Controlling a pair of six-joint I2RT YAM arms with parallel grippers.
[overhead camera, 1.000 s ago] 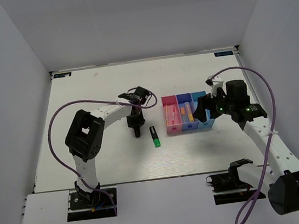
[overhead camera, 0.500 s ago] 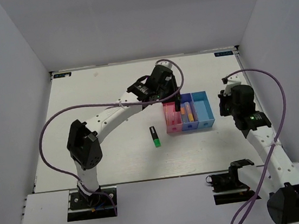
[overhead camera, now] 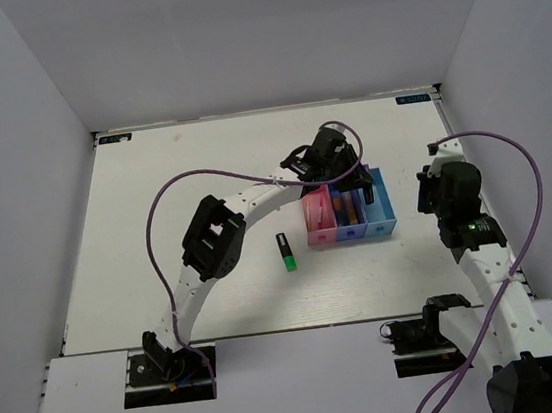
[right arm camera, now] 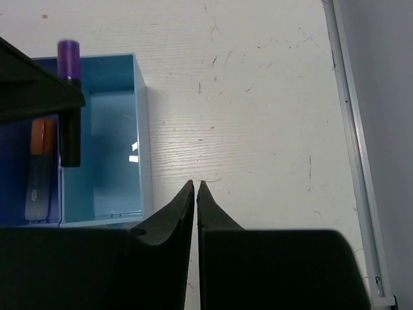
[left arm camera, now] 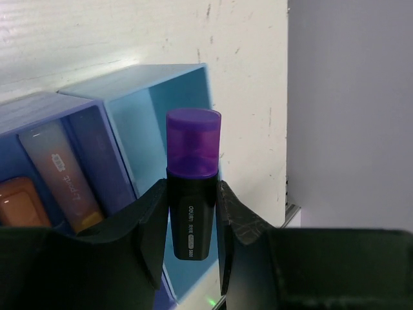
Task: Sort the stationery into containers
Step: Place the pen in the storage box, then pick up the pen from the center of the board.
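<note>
My left gripper point(left arm camera: 190, 188) is shut on a black marker with a purple cap point(left arm camera: 192, 145). It holds the marker above the light blue bin point(left arm camera: 155, 123), cap pointing away from me. From above, the left gripper point(overhead camera: 352, 185) hangs over the row of containers: pink point(overhead camera: 314, 224), dark blue point(overhead camera: 340, 229) and light blue point(overhead camera: 383, 205). The dark blue bin point(left arm camera: 87, 132) holds a grey-orange marker point(left arm camera: 57, 171) and an orange one point(left arm camera: 19, 201). A black marker with a green cap point(overhead camera: 286, 252) lies on the table left of the bins. My right gripper point(right arm camera: 195, 183) is shut on nothing, over bare table right of the light blue bin point(right arm camera: 139, 129).
The table's raised right edge point(right arm camera: 352, 142) runs close to the right gripper. The left arm's purple cable point(overhead camera: 212, 179) loops over the table's middle. White walls enclose the table on three sides.
The left arm has swung from the table left of the bins to above the light blue bin with the purple-capped marker. The right gripper has drawn back to the right and shut.
</note>
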